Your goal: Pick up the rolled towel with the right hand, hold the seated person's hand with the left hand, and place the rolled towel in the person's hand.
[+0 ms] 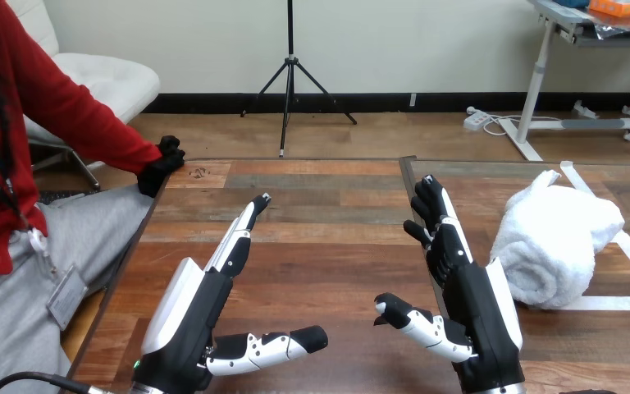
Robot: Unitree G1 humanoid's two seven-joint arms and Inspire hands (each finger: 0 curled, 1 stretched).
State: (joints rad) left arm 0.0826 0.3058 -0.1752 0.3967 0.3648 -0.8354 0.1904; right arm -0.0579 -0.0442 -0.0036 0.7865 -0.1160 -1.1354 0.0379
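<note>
A: How many towels lie on the table (328, 205)?
B: One, a rolled white towel (554, 246).
A: And robot hands over it?
B: Two: the left hand (193, 308) and the right hand (467, 304).
A: Hands of the person?
B: One, the person's hand (162, 164), at the table's left edge.
A: White tape strips (623, 304) by the towel?
B: Several; I cannot count them exactly

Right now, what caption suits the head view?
Both open, left hand and right hand hover over the wooden table; rolled towel untouched beside the right hand; person's hand at the far-left edge.
</note>
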